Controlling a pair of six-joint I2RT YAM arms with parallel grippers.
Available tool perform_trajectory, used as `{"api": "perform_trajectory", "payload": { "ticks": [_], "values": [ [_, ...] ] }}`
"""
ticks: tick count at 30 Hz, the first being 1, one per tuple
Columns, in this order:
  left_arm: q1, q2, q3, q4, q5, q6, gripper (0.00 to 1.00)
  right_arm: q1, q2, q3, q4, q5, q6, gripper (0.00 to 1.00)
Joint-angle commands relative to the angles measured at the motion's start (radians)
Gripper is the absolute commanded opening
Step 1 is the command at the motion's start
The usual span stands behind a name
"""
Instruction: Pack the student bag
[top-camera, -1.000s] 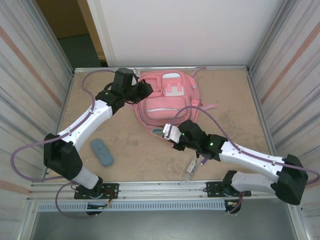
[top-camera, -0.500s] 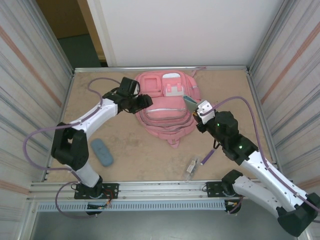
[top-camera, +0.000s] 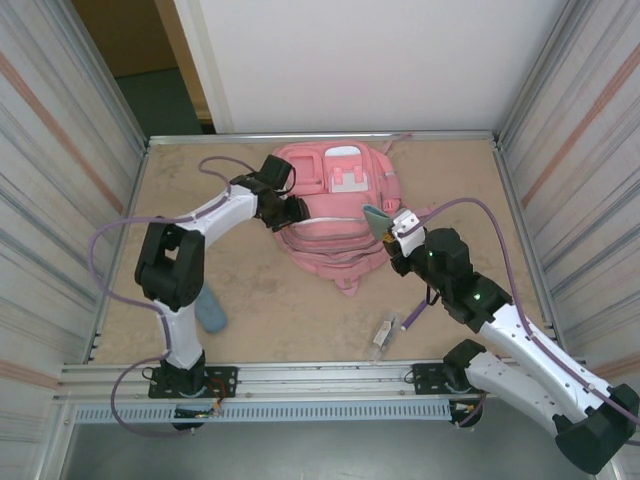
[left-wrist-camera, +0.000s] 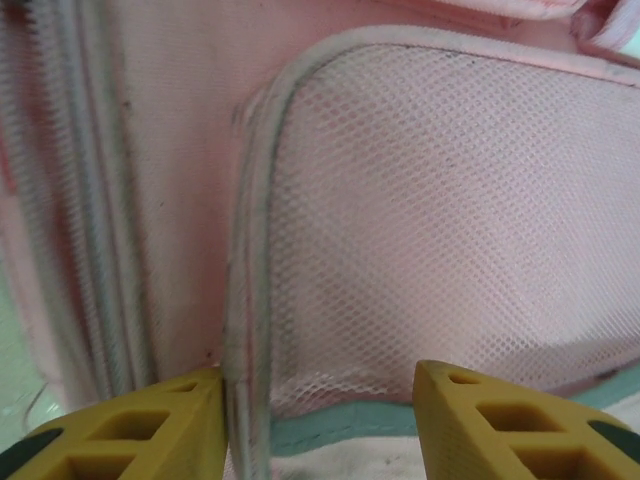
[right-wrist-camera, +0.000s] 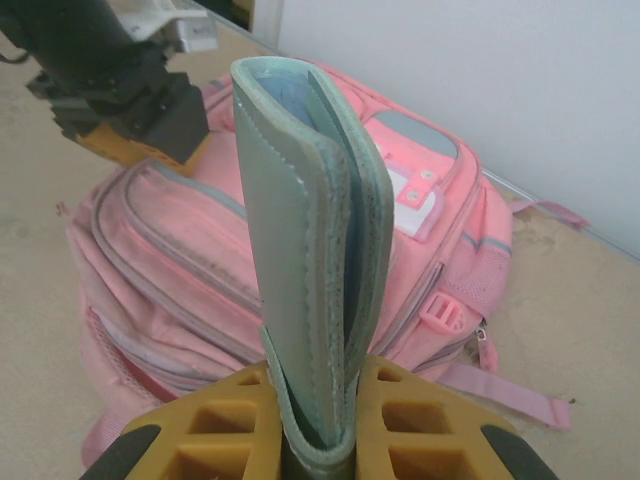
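Observation:
The student bag lies flat at the back middle of the table, pink with zip pockets. My left gripper is at the bag's left side. In the left wrist view it stands open over the pink mesh side pocket, with the pocket's piped edge beside the left finger. My right gripper hovers at the bag's right edge, shut on a folded grey-green case. In the right wrist view the case stands upright between the fingers, with the bag behind it.
A blue-grey oblong case lies front left, partly behind the left arm. A small clear item and a purple pen-like stick lie near the front edge. Metal walls close both sides.
The left gripper moved down at the bag's left side and went from shut to open. The right arm swung the grey-green case from the bag's front to its right edge.

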Motion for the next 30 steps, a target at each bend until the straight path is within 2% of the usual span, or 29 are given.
{"api": "perform_trajectory", "payload": {
  "ticks": [1,4,5,6,7,8,10,13,16,18,21,23,26,28,30],
  "values": [
    [0.002,0.038,0.036,0.022,0.066,0.024,0.49,-0.004,-0.010,0.010,0.025,-0.025,0.033,0.00],
    [0.008,0.048,0.023,0.019,0.049,-0.005,0.49,-0.003,-0.014,0.006,0.030,-0.019,0.048,0.00],
    [0.011,0.043,0.009,0.033,0.048,-0.008,0.42,-0.003,-0.016,0.004,0.028,-0.025,0.052,0.00],
    [0.015,0.035,-0.005,0.049,0.056,-0.012,0.29,-0.004,-0.018,0.005,0.025,-0.033,0.052,0.00],
    [0.020,0.017,-0.017,0.075,0.074,-0.021,0.12,-0.003,-0.019,0.003,0.021,-0.036,0.048,0.00],
    [0.024,-0.006,-0.030,0.100,0.093,-0.030,0.01,-0.001,-0.020,0.002,0.017,-0.036,0.042,0.00],
    [0.026,-0.054,-0.027,0.115,0.119,-0.031,0.00,0.000,-0.020,0.006,0.008,-0.031,0.042,0.00],
    [0.016,-0.138,0.001,0.112,0.128,-0.031,0.00,0.020,-0.017,0.060,-0.023,-0.115,0.070,0.00],
    [0.015,-0.204,0.024,0.117,0.141,-0.084,0.00,0.093,0.002,0.082,-0.050,-0.239,-0.030,0.00],
    [0.016,-0.231,0.041,0.125,0.162,-0.128,0.00,0.159,0.027,0.086,-0.074,-0.246,-0.123,0.00],
    [0.016,-0.260,0.053,0.176,0.210,-0.194,0.00,0.288,0.087,0.089,-0.062,-0.132,-0.220,0.00],
    [0.017,-0.267,0.061,0.203,0.227,-0.225,0.00,0.341,0.131,0.087,-0.032,-0.085,-0.273,0.00],
    [0.016,-0.267,0.078,0.207,0.238,-0.253,0.00,0.374,0.215,0.070,0.056,0.016,-0.354,0.00],
    [0.016,-0.269,0.065,0.236,0.261,-0.271,0.00,0.384,0.299,0.066,0.129,0.147,-0.401,0.00],
    [0.016,-0.267,0.058,0.239,0.272,-0.279,0.00,0.386,0.347,0.061,0.183,0.223,-0.441,0.00]
  ]
}}
